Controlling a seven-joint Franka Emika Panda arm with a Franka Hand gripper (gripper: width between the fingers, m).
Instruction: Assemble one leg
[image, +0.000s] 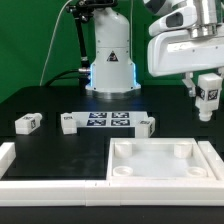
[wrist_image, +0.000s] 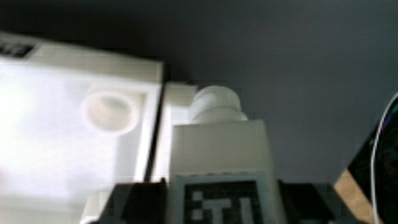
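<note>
One leg (image: 208, 98) off the table (image: 50, 95), clamped between the fingers of the gripper (image: 207, 86); jaws closed on its sides. Held in the air at the exterior view's right, beyond the far right corner of the tray (image: 160, 178) and not touching it.

Progress, as judged: pick-up and lift done. Left to do: carry over a corner socket (wrist_image: 111, 110), peg lined up with it, leg lowered, seated and fastened. No leg fitted in any socket in view. Roughly the first part of the job complete.

Leg: small chunky white block, upright in the exterior view, black-and-white square tag on the face toward that camera. In the wrist view, rounded white peg (wrist_image: 217, 100) at the end away from the wrist, tag close to the lens; beside the tray's edge rather than over the socket.

Three spare legs (image: 27, 122) flat on the table, two of them flanking the marker board (image: 105, 120), well apart from the gripper.
</note>
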